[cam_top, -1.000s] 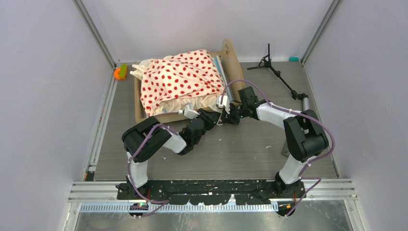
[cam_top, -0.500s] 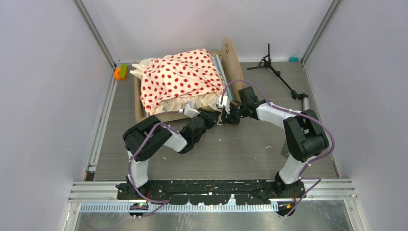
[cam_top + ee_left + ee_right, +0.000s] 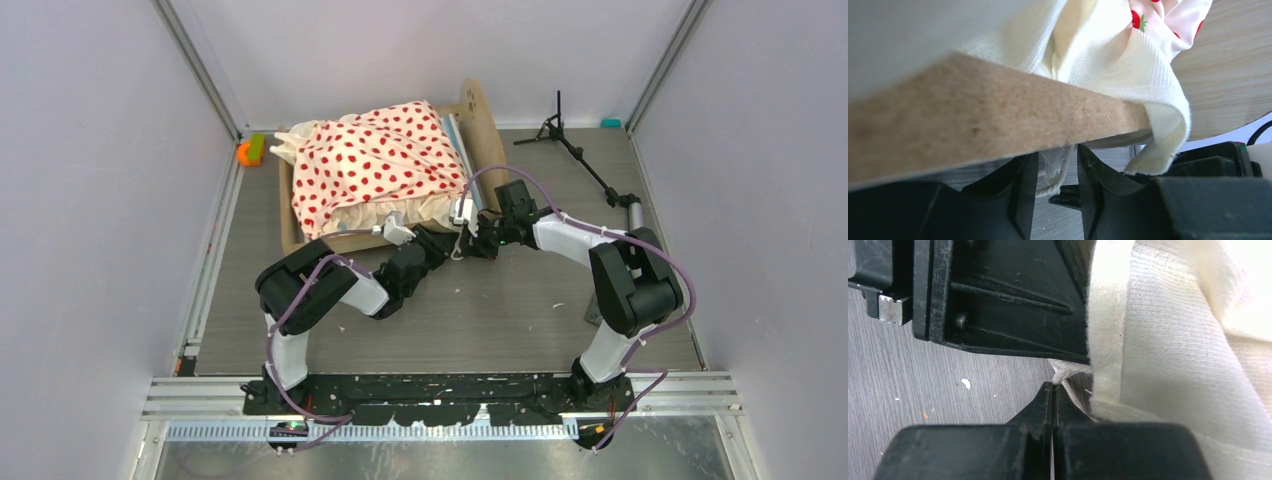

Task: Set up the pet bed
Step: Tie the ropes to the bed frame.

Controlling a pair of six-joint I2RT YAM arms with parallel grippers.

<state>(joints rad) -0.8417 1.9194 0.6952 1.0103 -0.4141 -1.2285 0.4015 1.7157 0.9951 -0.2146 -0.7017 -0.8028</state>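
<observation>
Working bedding point(image 3: 375, 165) at the near rail point(image 3: 973, 130) of the pet bed point(image 3: 482, 120)

The pet bed stands on the worktop point(image 3: 500, 310), its polka-dot bedding heaped on top. At the near rail the left gripper point(image 3: 1057, 152) is parted narrowly, a cream cord point(image 3: 1052, 175) hanging in the gap. Beside it, the right gripper point(image 3: 1053, 387) is pinched closed, tips at the cream cord.

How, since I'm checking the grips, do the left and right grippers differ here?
The left gripper has its jaws apart, with a cream cord hanging loose between them; the right gripper is shut, jaws pressed flat together. The left gripper sits just under the bed frame's wooden edge; the right gripper's tip meets the cream cord. Both are at the bed's near side, near cream fabric.
</observation>
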